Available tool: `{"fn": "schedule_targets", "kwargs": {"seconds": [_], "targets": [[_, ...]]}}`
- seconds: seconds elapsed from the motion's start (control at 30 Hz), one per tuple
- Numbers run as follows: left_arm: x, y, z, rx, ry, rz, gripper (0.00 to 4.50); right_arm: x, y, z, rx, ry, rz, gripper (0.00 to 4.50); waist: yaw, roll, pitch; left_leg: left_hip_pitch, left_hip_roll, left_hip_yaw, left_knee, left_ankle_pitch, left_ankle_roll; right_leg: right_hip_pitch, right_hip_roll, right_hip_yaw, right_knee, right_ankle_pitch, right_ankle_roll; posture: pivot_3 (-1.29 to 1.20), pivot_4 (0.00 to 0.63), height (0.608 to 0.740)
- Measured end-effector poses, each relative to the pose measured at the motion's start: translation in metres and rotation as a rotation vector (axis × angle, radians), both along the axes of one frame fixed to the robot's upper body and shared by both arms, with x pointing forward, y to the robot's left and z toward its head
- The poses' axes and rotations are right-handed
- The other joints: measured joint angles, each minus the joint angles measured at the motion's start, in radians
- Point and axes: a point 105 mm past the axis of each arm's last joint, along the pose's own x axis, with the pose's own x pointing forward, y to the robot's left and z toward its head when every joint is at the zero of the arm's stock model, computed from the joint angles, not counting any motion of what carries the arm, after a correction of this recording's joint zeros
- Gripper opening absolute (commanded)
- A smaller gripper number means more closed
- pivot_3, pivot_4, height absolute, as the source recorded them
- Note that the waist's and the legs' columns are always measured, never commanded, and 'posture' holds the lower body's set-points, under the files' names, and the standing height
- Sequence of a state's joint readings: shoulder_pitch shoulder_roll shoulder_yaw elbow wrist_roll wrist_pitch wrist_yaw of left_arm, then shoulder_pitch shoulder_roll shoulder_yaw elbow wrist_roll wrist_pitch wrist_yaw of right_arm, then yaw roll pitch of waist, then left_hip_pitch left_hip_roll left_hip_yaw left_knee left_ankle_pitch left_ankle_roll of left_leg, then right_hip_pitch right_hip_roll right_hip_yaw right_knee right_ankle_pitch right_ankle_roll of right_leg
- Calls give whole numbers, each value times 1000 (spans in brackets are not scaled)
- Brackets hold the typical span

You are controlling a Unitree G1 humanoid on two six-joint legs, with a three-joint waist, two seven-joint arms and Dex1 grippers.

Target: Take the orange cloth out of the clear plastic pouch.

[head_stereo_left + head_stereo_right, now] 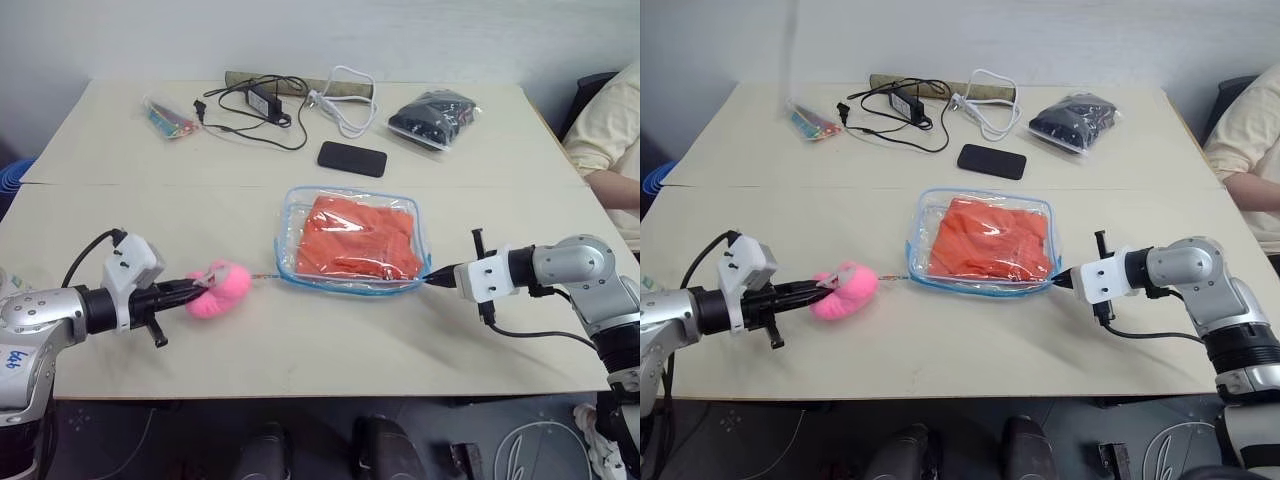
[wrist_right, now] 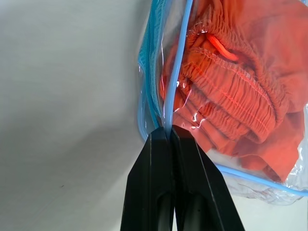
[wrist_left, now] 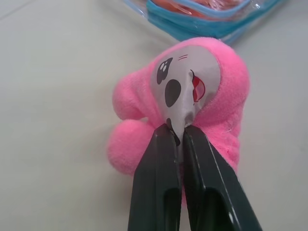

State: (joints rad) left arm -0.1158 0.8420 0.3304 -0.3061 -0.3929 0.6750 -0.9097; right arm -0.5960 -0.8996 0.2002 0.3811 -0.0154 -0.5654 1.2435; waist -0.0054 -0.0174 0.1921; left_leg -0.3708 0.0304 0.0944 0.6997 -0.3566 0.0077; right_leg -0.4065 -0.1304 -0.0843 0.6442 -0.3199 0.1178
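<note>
The clear plastic pouch [image 1: 350, 191] with light blue trim lies flat in the middle of the table, and the orange cloth [image 1: 358, 238] is folded inside it. My right gripper [image 1: 432, 278] is shut on the pouch's near right corner; the right wrist view shows its tips [image 2: 166, 130] pinching the blue trim [image 2: 177, 67] beside the cloth [image 2: 240, 96]. To the pouch's left, my left gripper [image 1: 200, 288] is shut on a pink plush toy [image 1: 226, 288], clamping the toy's grey face [image 3: 185, 82]. A thin cord [image 1: 265, 277] runs from the toy to the pouch's left corner.
Behind the pouch lies a black phone [image 1: 352, 158]. Along the table's far side are a clear bag of black items [image 1: 433, 118], a black charger with cables [image 1: 265, 100], a white cable [image 1: 345, 100] and a small colourful packet [image 1: 170, 118]. A person's arm [image 1: 610, 150] is at the right edge.
</note>
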Motion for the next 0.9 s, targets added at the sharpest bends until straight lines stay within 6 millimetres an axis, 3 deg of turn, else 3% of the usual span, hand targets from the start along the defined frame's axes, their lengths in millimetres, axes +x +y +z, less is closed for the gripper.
{"fn": "schedule_targets", "kwargs": {"seconds": [0.1, 0.23, 0.4, 0.57, 0.6, 0.7, 0.73, 0.8, 0.9], "targets": [[0, -4, -7, -3, 17, -6, 0, 0, -1, 0, 4, 11, -7, 220, -1, 0, 0, 0, 0, 0, -1, 0, 0, 0, 0, 0, 0, 0, 0, 0, 150, 740], [-3, -7, -18, -12, 47, -9, 1026, -2, -1, -1, 44, 82, -41, 1184, -3, 0, 0, 0, 1, 0, -1, 0, 0, 0, 1, 0, 0, 0, 0, 0, 150, 740], [-7, -7, -23, -64, 81, 1, 2585, -15, 0, -7, 102, 190, -71, 2896, -1, 0, 0, 0, 0, 0, 0, 0, 0, 0, 0, 0, 0, 0, 0, 0, 150, 740], [-22, 1, -19, -70, 100, -16, 4100, -27, -7, 6, 257, 284, -166, 4491, 1, 0, 0, 0, 1, -1, -1, 0, 0, 0, -1, 0, 0, 0, 0, 0, 150, 740], [-23, 3, -14, -54, 86, -23, 4417, -30, -7, 9, 311, 315, -191, 4500, 3, 0, 0, 0, 1, -1, 0, 0, 0, 0, -1, -1, 0, 0, 0, 0, 150, 740], [-26, 6, 3, 2, 80, -84, 4468, -38, -5, 12, 442, 409, -263, 4500, 6, 0, 0, 0, 0, -2, 0, 0, 0, 0, -1, -2, 0, 0, 0, 0, 150, 740], [-27, 3, 16, 29, 71, -139, 4468, -43, -4, 12, 497, 464, -297, 4500, 9, 0, 0, -1, 0, -3, 0, 0, 0, 0, -1, -3, 0, 0, 0, 0, 150, 740], [-30, -10, 50, 82, -3, -254, 4468, -55, 3, 11, 563, 566, -322, 4500, 8, 1, 0, -1, -1, -3, -1, 0, 0, 1, -2, -2, -1, 0, -1, 0, 150, 740], [-31, -34, 72, 114, -81, -380, 4468, -65, 11, 15, 620, 633, -338, 4500, 5, 3, 0, 0, -1, -2, -2, 0, 1, 2, -1, -1, -2, 0, 0, 0, 150, 740]]}}
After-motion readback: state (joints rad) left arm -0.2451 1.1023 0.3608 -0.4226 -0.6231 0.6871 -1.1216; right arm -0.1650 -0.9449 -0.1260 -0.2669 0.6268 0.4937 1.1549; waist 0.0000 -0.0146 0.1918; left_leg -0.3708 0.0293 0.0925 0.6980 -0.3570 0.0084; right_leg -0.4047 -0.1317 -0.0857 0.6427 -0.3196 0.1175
